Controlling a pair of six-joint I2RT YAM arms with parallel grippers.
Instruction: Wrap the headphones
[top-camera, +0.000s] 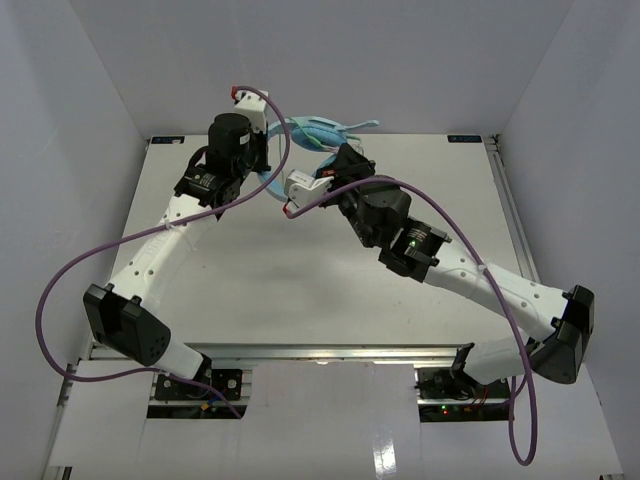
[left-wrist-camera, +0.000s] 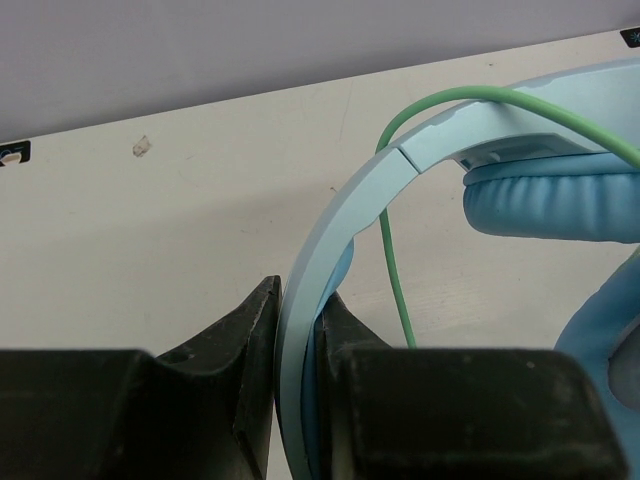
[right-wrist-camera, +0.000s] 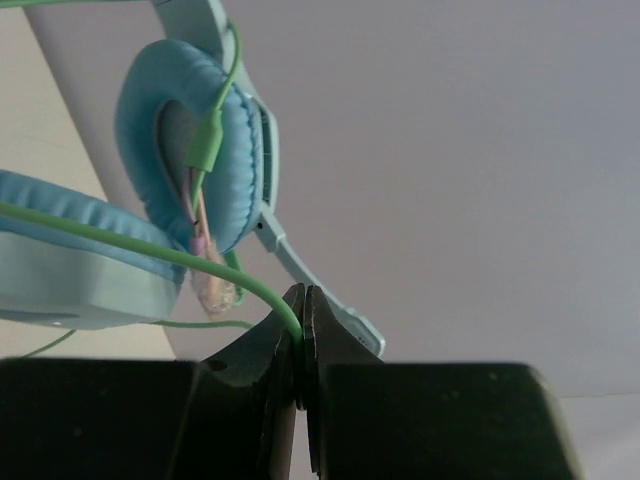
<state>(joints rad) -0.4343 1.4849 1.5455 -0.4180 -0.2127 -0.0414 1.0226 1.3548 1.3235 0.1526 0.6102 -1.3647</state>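
The light blue headphones (top-camera: 316, 132) are held above the far middle of the table. My left gripper (left-wrist-camera: 297, 330) is shut on the curved headband (left-wrist-camera: 340, 230), which runs up between the black fingers toward a padded ear cup (left-wrist-camera: 550, 200). The thin green cable (left-wrist-camera: 440, 100) loops over the headband. My right gripper (right-wrist-camera: 302, 320) is shut on the green cable (right-wrist-camera: 150, 250) just below the other ear cup (right-wrist-camera: 185, 140). A green plug (right-wrist-camera: 207, 140) hangs across that cup, and the microphone boom (right-wrist-camera: 320, 290) slants down behind the fingertips. In the top view both grippers meet at the headphones, left (top-camera: 262, 165) and right (top-camera: 345, 155).
The white table (top-camera: 300, 290) is boxed in by white walls at the back and sides. Thick purple robot cables (top-camera: 80, 265) arc over both arms. A black marker (top-camera: 462, 138) sits at the table's far right corner.
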